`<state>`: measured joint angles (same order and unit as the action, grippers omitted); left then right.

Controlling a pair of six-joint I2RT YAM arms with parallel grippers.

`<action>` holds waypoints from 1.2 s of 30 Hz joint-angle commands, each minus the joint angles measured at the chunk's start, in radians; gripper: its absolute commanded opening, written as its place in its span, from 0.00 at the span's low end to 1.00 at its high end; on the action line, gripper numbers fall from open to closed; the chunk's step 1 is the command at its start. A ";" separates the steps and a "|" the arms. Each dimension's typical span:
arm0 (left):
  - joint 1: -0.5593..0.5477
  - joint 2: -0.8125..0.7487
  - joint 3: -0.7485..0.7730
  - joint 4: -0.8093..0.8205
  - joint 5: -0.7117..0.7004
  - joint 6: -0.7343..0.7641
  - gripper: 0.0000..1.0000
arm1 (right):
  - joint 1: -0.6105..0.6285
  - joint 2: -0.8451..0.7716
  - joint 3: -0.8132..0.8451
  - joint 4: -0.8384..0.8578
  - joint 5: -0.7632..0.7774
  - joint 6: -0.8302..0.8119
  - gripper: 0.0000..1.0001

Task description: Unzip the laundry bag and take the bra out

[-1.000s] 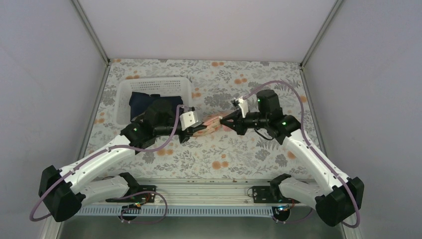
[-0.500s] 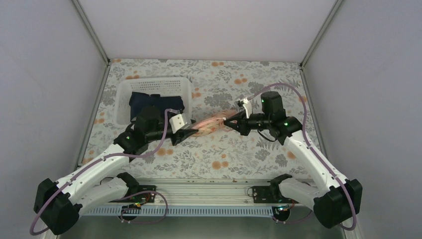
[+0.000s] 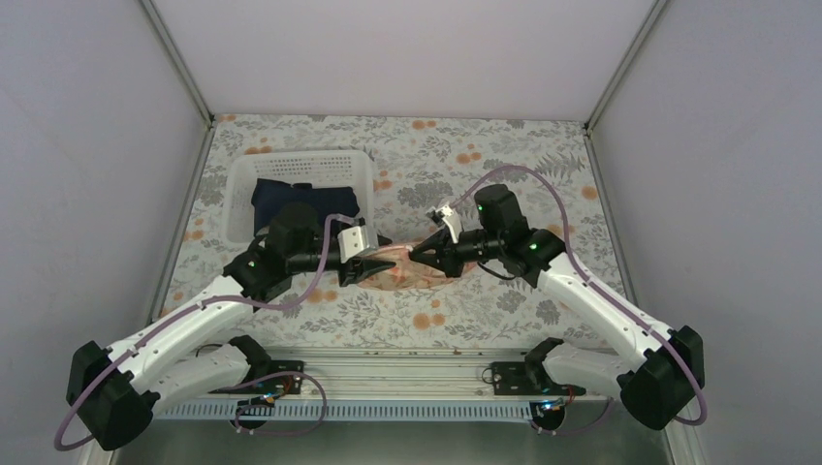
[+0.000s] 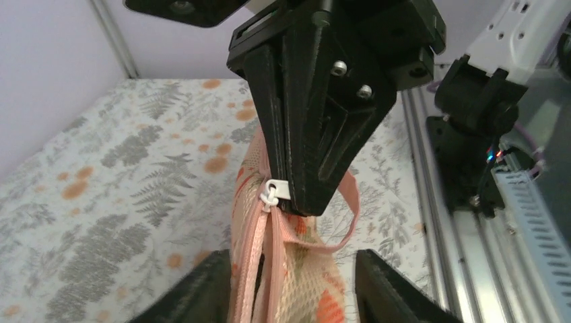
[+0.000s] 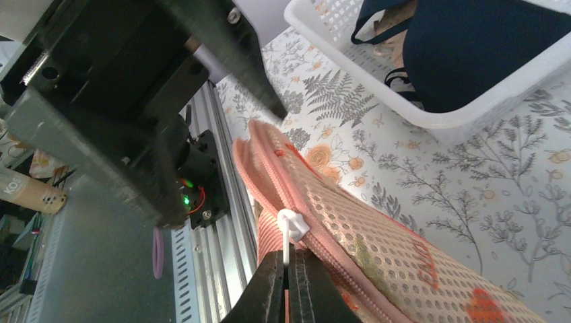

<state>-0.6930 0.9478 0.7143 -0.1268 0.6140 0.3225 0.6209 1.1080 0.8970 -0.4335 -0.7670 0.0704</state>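
The peach-pink mesh laundry bag [image 3: 405, 275] hangs slack between my two grippers, just above the floral table. My right gripper [image 5: 289, 261] is shut on the bag's white zip pull [image 5: 288, 229], which sits at the bag's pink zip edging. In the left wrist view the same pull [image 4: 273, 192] shows at the tip of the right gripper [image 4: 303, 202]. My left gripper [image 4: 288, 259] is open, its fingers [image 4: 202, 286] standing wide on either side of the bag [image 4: 296, 282]. A faint olive-green patch of the print [image 5: 365, 256] shows on the mesh. I cannot tell how far the zip is parted.
A white slotted basket [image 3: 242, 179] stands at the back left and holds a navy-blue cloth [image 3: 305, 199]. It also shows in the right wrist view [image 5: 471, 114]. Grey walls close in the table's back and sides. The arm bases and a metal rail [image 3: 407, 373] line the near edge.
My right gripper has moved left towards the left gripper with the zip pull. The bag, stretched taut between the grippers half a second ago, now sags. The left gripper has shifted slightly right.
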 commanded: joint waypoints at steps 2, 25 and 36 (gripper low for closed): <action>-0.006 0.012 -0.013 0.014 0.032 -0.046 0.41 | 0.029 -0.007 0.023 0.056 0.008 0.010 0.03; -0.010 0.029 0.003 -0.045 0.003 0.084 0.02 | 0.064 -0.021 0.020 -0.002 0.034 -0.064 0.04; 0.010 -0.036 -0.011 -0.077 -0.131 0.265 0.02 | -0.099 -0.022 -0.003 -0.062 0.162 -0.051 0.03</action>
<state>-0.6926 0.9443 0.7109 -0.1726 0.4767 0.5255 0.5774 1.0988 0.8967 -0.4828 -0.6701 0.0128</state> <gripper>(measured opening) 0.046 0.038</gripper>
